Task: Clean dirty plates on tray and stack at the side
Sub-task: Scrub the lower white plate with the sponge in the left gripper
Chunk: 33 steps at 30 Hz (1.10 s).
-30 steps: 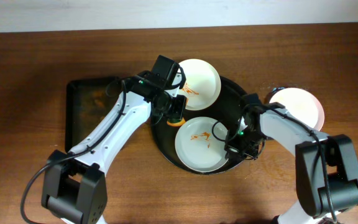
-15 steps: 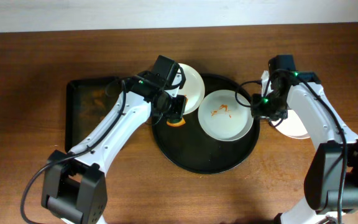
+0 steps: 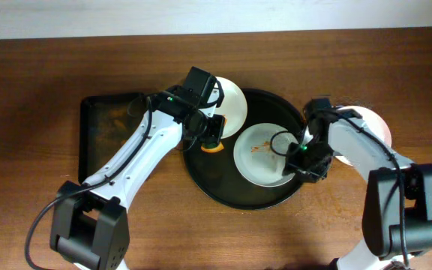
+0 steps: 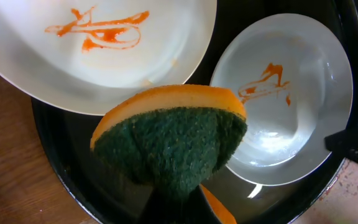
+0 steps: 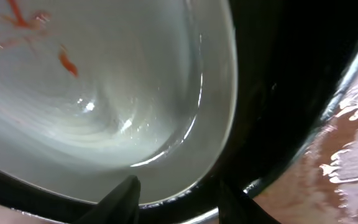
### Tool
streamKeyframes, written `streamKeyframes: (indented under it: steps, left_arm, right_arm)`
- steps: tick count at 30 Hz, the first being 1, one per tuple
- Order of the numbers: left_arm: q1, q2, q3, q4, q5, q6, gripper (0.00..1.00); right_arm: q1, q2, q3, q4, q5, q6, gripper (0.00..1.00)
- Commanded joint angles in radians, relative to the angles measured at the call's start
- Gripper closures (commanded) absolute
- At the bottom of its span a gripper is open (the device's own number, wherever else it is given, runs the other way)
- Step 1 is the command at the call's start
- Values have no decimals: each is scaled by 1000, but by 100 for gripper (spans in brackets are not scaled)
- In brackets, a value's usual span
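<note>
The round black tray [image 3: 201,174] holds a pale plate [image 3: 257,161] with an orange sauce smear, right of centre. A white smeared plate [image 3: 231,105] lies over the tray's back left rim. A third plate [image 3: 370,127], plain, lies on the table to the right, partly under my right arm. My left gripper [image 3: 212,139] is shut on an orange and green sponge [image 4: 173,137], just above the tray [image 4: 61,155] between the white plate [image 4: 104,56] and the pale plate [image 4: 297,118]. My right gripper [image 3: 306,156] is open, its fingers [image 5: 179,196] astride the pale plate's rim [image 5: 185,143].
A smaller rectangular dark tray [image 3: 107,131] lies left of the round tray, partly under my left arm. The wooden table's far edge meets a white wall at the top.
The pale plate and my right gripper went from the tray's front to its back right, then down and left to right of centre. The left arm and sponge have not moved.
</note>
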Motion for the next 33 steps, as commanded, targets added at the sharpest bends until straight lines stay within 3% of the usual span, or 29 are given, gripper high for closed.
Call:
streamKeyframes:
  steps: [1, 5, 8, 9, 14, 18, 23, 33]
  left_arm:
    - [-2, 5, -7, 3, 0, -9, 100]
    - [-2, 5, -7, 3, 0, -9, 100]
    - [-2, 5, -7, 3, 0, -10, 100]
    - [-2, 5, -7, 3, 3, -10, 100]
    - [-2, 5, -7, 6, 8, -10, 100]
    - [-3, 31, -9, 72, 121, -7, 100]
    - [-10, 159, -9, 203, 482, 92, 100]
    - [-153, 281, -9, 357, 431, 58, 100]
  right_arm:
    - [35, -6, -92, 76, -23, 116, 57]
    - [44, -7, -154, 213, -51, 167, 63]
    - [40, -7, -154, 224, -20, 166, 92]
    - [40, -7, -154, 213, 26, 159, 96]
    - [40, -7, -153, 188, 121, 61, 96]
    - [40, -7, -153, 175, 133, 60, 96]
    - [41, -7, -153, 173, 133, 60, 96]
    - [42, -7, -153, 165, 133, 53, 96]
